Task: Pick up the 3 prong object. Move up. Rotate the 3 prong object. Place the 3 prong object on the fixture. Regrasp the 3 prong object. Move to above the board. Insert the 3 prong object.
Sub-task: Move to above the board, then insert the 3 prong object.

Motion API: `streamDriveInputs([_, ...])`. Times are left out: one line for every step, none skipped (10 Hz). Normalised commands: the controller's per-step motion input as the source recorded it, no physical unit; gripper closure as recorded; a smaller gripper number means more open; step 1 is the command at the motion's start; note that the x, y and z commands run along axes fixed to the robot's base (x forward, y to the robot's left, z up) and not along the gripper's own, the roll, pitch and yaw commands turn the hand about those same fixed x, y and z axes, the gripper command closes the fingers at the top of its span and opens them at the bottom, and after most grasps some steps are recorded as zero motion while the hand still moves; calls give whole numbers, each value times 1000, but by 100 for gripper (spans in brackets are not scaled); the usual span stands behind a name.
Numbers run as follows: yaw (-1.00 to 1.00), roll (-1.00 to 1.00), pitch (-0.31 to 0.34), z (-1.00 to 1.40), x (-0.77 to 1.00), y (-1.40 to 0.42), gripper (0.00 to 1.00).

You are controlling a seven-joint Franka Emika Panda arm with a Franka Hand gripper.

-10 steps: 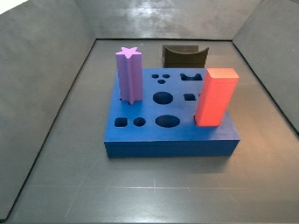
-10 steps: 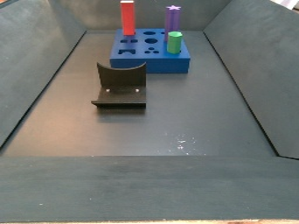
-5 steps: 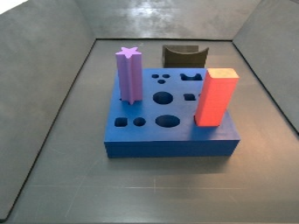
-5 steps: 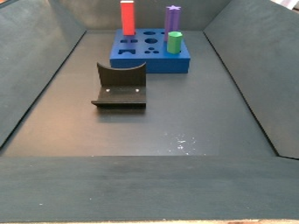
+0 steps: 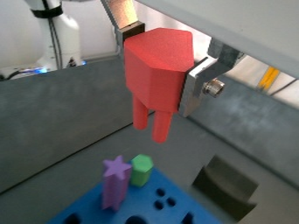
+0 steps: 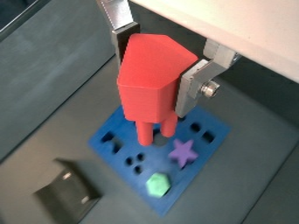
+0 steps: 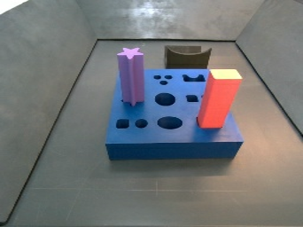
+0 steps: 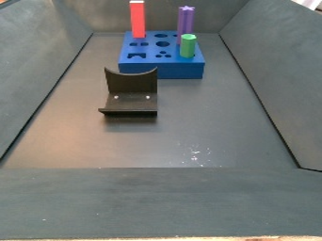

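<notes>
In both wrist views my gripper point(image 5: 163, 66) point(image 6: 158, 66) is shut on the 3 prong object point(image 5: 158, 74) point(image 6: 149, 83). It is a red piece with a faceted body, and two of its prongs show, pointing down. It hangs high over the blue board point(image 5: 87, 210) point(image 6: 111, 140). The dark fixture point(image 5: 228, 184) point(image 6: 65, 192) stands on the floor beside the board. Both side views show the board point(image 7: 172, 146) point(image 8: 164, 68) and the fixture point(image 7: 186, 58) point(image 8: 130, 92). Neither one shows the gripper or the held piece.
A purple star post point(image 7: 131, 78) point(image 8: 186, 19) point(image 6: 184, 151), a tall red-orange block point(image 7: 219, 97) point(image 8: 137, 19) and a green peg point(image 8: 187, 44) point(image 6: 159, 183) stand in the board. Grey walls close in the floor on all sides.
</notes>
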Motion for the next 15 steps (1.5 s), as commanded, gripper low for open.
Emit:
streamDriveInputs([-67, -1000, -84, 2, -93, -26, 100])
streamDriveInputs([-59, -887, -85, 1, -75, 3, 100])
streamDriveInputs([-42, -661, -72, 5, -65, 16, 100])
streamDriveInputs([-22, -399, -55, -3, -50, 11, 100])
streamDriveInputs([-17, -263, -39, 0, -35, 8, 100])
streamDriveInputs([-15, -205, -28, 1, -27, 10, 100])
streamDriveInputs([0, -6, 0, 0, 0, 0, 100])
streamDriveInputs([0, -47, 0, 0, 0, 49, 100])
streamDriveInputs([0, -43, 0, 0, 60, 49, 100])
streamDriveInputs([-51, -33, 19, 0, 126, 69, 100])
streamDriveInputs([-343, -86, 146, 6, 366, 191, 100])
streamDriveInputs([-491, -139, 150, 0, 431, 254, 100])
streamDriveInputs([-557, -111, 149, 0, 411, 214, 100])
streamDriveInputs([-546, -120, 129, 0, 326, 251, 100])
streamDriveInputs([-569, -126, 101, 0, 277, 243, 100])
